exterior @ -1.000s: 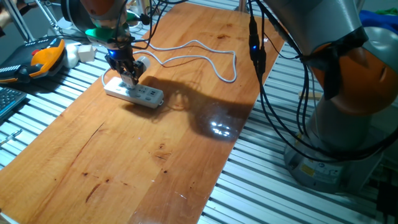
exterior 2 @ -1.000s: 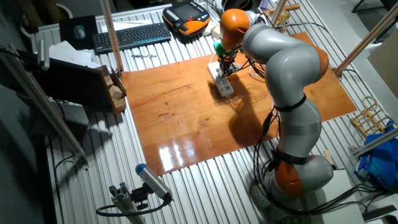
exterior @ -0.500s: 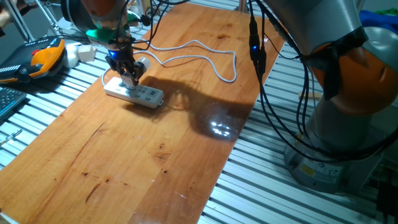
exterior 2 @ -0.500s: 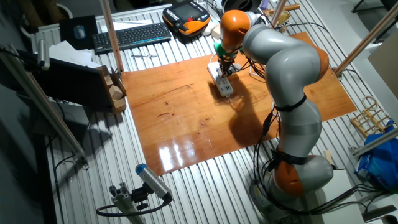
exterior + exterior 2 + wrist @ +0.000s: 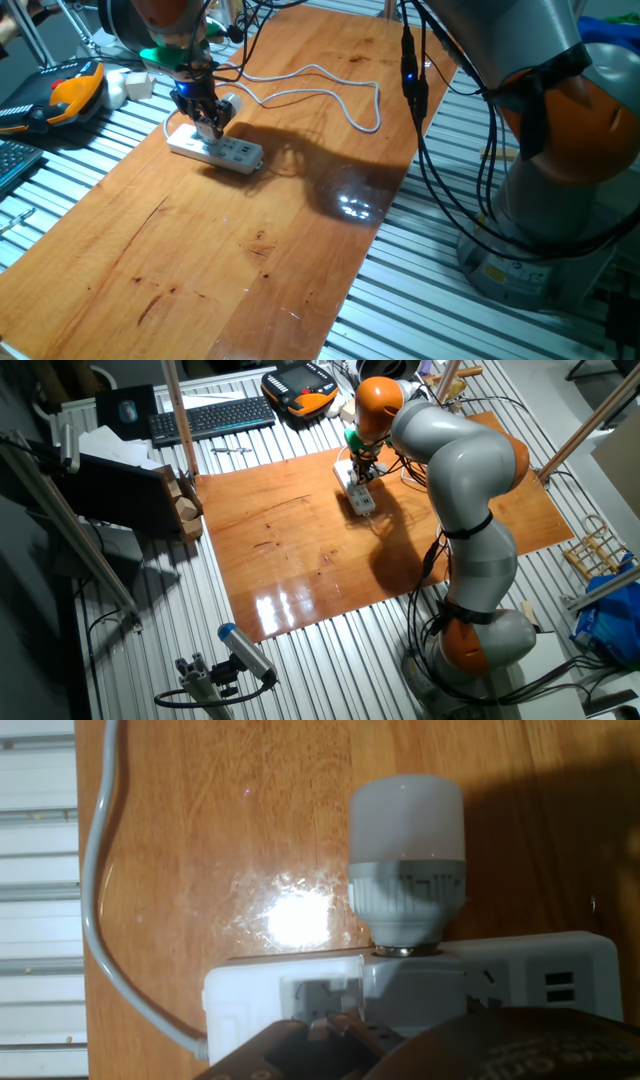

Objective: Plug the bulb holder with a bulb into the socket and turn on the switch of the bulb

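In one fixed view, the socket [image 5: 216,150] lies flat on the wooden board [image 5: 250,230] toward its 10 o'clock corner, its long axis running from 10 to 4 o'clock. Its white cable [image 5: 320,95] loops away across the board toward 2 o'clock. The gripper [image 5: 208,122] points straight down onto the strip's middle part, black fingers [image 5: 203,110] close together over something small and white; at this size it cannot be told whether the jaws grip it or only rest against it. A black-and-orange pendant [image 5: 62,92] lies on the slatted metal table [image 5: 470,320] at 9 o'clock of the gripper.

In the other fixed view, the arm [image 5: 450,480] arches over the board [image 5: 300,550] from the 5 o'clock side and brings the gripper [image 5: 361,472] down on the socket [image 5: 358,493], which lies near the board's 12 o'clock edge. The bulb holder is hidden under the hand here. A keyboard [image 5: 212,418] sits off the board at 11 o'clock.

In the hand view, the bulb holder [image 5: 410,982] sits on the face of the socket [image 5: 540,970], touching it, with the bulb [image 5: 407,850] lying toward 12 o'clock over the wood, its grey collar meeting the holder at a metal ring. The bulb looks unlit. The switch cannot be made out. The dark underside of the gripper [image 5: 400,1055] fills the 6 o'clock edge, covering the holder's lower part, so the jaws' state cannot be told. The cable [image 5: 110,900] curves along the 9 o'clock side.
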You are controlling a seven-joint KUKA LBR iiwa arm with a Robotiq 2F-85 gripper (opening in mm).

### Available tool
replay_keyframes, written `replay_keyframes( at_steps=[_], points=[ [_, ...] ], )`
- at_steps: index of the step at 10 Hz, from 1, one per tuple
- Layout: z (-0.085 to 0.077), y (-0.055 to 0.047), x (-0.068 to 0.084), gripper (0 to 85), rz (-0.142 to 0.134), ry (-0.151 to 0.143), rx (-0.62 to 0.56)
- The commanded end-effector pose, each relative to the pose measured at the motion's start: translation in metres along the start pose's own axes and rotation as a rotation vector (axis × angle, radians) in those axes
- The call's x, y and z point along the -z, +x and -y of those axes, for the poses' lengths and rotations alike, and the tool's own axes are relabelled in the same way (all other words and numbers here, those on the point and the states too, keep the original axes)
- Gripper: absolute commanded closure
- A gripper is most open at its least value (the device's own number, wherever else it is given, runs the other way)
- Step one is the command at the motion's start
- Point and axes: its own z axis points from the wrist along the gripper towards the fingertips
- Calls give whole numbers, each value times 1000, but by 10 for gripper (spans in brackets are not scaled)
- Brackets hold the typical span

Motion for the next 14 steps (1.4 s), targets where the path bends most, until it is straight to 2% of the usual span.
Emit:
replay_keyframes(
  at_steps=[1, 5, 7, 10, 12, 13, 14],
  points=[
    [0, 0, -1, 850, 0, 0, 0],
    [0, 0, -1, 850, 1, -2, 2],
    [0, 1, -1, 850, 7, -19, 2],
    [0, 1, -2, 850, 3, -25, 6],
    [0, 1, -3, 510, 1, -25, 8],
    [0, 1, -3, 510, 1, -26, 9],
    [0, 1, -3, 340, 1, -29, 11]
  ],
)
